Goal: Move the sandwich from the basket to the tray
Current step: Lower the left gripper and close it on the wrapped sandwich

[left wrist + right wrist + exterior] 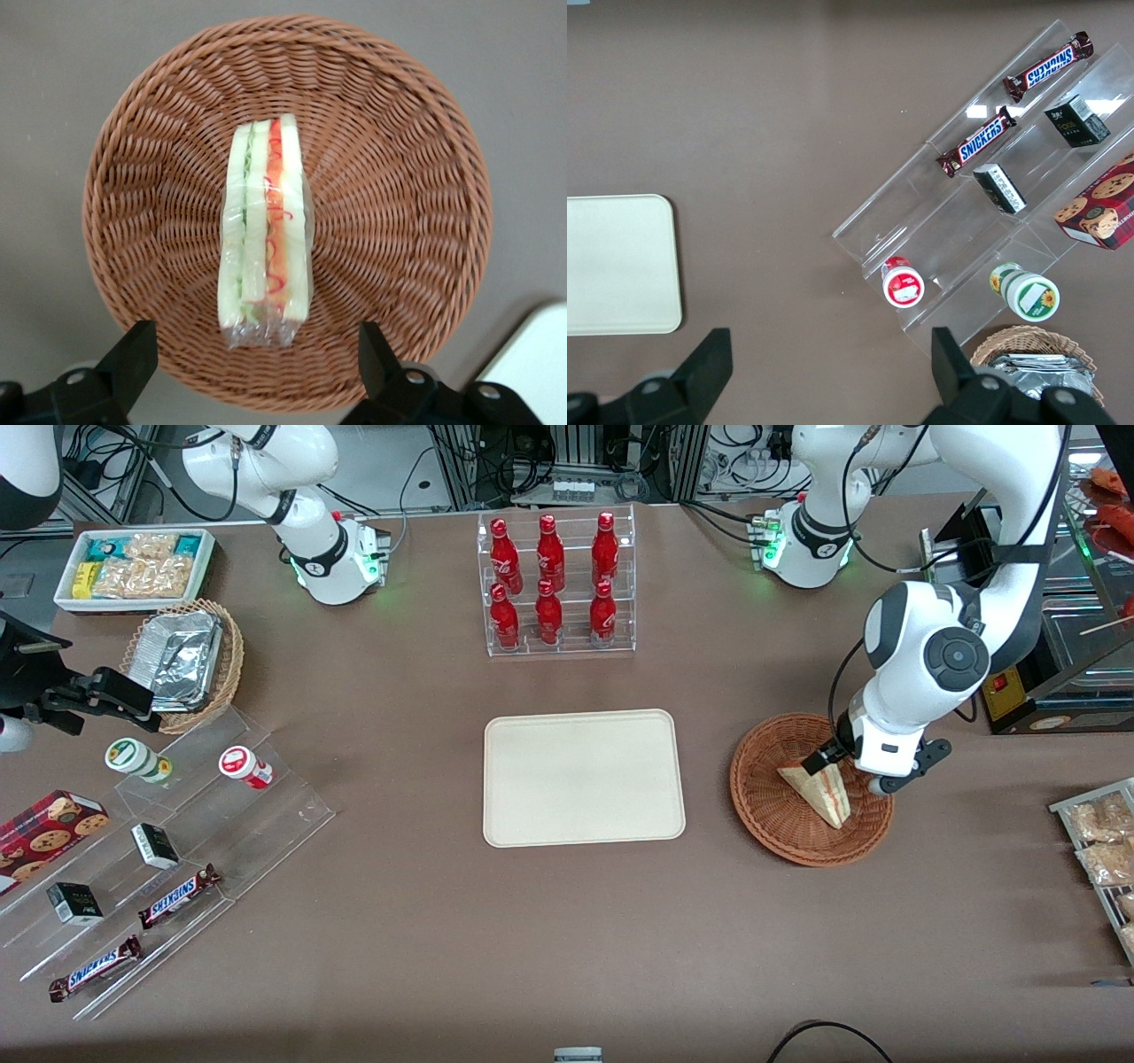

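Note:
The sandwich [819,793], a clear-wrapped wedge of white bread with red and green filling, stands on edge in the round reddish-brown wicker basket [762,824]. In the left wrist view the sandwich [266,230] lies across the middle of the basket [399,221]. My gripper [855,775] hovers well above the basket, over the sandwich's end farther from the front camera. It is open [255,341], its fingers spread wider than the sandwich and touching nothing. The cream tray [585,777] lies flat beside the basket, toward the parked arm, with nothing on it; its corner [532,354] shows in the wrist view.
A clear rack of red bottles [556,584] stands farther from the camera than the tray. A stepped acrylic shelf with Snickers bars [177,895] lies toward the parked arm's end. Snack packets [1099,841] and a black box [1045,691] sit at the working arm's end.

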You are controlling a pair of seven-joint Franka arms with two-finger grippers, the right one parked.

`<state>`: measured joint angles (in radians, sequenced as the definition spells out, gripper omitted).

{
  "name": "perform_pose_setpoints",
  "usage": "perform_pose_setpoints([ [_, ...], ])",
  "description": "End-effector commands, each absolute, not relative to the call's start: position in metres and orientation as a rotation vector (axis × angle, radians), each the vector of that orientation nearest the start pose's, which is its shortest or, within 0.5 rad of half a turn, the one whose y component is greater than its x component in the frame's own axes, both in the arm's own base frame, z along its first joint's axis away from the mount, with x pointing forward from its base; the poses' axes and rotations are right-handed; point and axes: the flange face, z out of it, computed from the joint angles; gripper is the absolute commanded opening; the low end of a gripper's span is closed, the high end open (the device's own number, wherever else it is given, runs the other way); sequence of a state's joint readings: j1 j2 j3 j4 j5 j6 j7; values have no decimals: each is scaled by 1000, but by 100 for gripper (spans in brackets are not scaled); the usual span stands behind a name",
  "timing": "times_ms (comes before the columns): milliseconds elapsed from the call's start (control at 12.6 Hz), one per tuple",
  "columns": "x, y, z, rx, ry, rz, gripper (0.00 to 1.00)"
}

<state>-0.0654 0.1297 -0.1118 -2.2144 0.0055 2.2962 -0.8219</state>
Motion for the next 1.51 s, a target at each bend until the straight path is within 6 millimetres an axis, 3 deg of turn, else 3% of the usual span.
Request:
perform_pose_setpoints([
  [0, 531, -97, 308, -2925, -1092, 53, 100],
  [717, 536, -94, 261, -2928, -1101, 74, 100],
  [876, 536, -92, 257, -2920, -1116, 84, 81],
  [1035, 536, -91, 257, -2909, -1142, 84, 31],
  [1115, 536, -91, 259, -2910, -1143, 79, 17],
  [1434, 536, -94, 279, -2914, -1116, 77, 14],
])
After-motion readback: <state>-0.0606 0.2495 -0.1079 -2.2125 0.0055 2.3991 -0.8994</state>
